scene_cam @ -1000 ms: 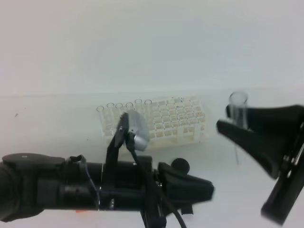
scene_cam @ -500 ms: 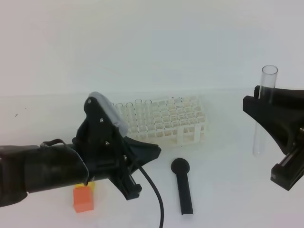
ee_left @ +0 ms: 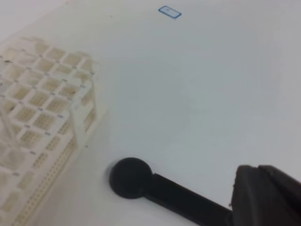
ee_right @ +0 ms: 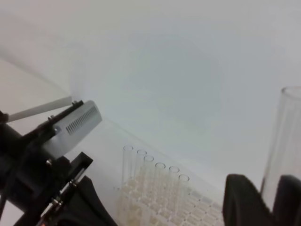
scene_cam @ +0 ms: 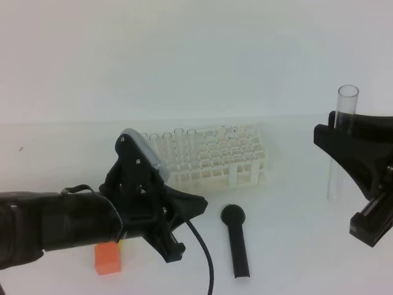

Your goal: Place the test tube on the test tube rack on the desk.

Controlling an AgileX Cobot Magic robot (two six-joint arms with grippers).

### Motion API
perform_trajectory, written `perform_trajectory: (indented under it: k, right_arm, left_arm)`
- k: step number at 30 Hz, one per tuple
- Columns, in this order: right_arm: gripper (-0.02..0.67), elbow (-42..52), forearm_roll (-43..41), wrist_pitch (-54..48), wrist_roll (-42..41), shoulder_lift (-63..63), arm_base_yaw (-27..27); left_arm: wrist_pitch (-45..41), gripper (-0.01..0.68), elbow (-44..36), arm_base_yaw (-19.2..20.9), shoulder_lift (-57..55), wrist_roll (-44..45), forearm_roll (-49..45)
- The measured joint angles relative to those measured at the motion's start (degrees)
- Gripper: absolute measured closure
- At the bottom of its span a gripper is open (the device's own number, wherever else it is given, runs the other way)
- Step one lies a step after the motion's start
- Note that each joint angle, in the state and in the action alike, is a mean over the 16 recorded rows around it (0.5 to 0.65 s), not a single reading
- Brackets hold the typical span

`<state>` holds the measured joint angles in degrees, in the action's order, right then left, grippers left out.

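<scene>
At the right edge of the exterior view, the right gripper (scene_cam: 334,132), its black body cut off by the frame, pinches the long clear glass test tube (scene_cam: 341,144) upright, well above the plain white desk (scene_cam: 295,203) and well apart from the white plastic grid test tube rack (scene_cam: 212,161). Several clear tubes (scene_cam: 166,147) stand in the rack's left holes. The left gripper (scene_cam: 199,203) is fully closed and empty, near a black round-headed stick tool (scene_cam: 236,236). Its arm partly hides a small orange block (scene_cam: 107,257).
</scene>
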<state>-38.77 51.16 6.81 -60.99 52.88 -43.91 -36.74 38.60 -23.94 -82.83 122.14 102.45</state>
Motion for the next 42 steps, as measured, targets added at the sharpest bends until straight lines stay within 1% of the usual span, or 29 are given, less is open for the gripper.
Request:
perform_trajectory:
  k: [6,16,21,26,28,31,38,42]
  right_arm:
    - [0.527,0.2,0.0,0.01,-0.46,0.0,0.0]
    - [0.527,0.44,0.01,-1.31,-1.01,0.0,0.0]
    - [0.527,0.45,0.01,-2.18,-1.08,0.0,0.0]
    - [0.527,0.47,0.01,-3.16,-1.12,0.03,0.0]
    - [0.527,0.48,0.01,-3.45,-1.13,0.04,0.0]
    - [0.527,0.5,0.01,-3.88,-1.14,0.06,0.0]
    - [0.527,0.54,0.01,-4.73,-1.14,0.1,0.0]
    - [0.527,0.54,0.01,-4.81,-1.14,0.1,0.0]
  left_arm:
    - [1.68,0.673,-0.09,-0.03,5.46,-0.19,-0.05]
    - [4.58,0.673,-0.42,-0.03,23.12,-0.49,0.11]
    - [5.23,0.673,-0.6,-0.03,29.73,-0.49,0.04]
    - [5.31,0.673,-0.82,-0.03,33.49,-0.28,-4.03]
    - [5.36,0.673,-0.91,-0.03,34.46,-0.18,-7.94]
    - [5.23,0.673,-1.04,-0.03,35.91,-0.03,-16.81]
    - [4.28,0.673,-1.66,-0.03,41.23,0.31,-44.84]
    - [6.39,0.673,-3.67,-0.03,44.93,0.3,-60.06]
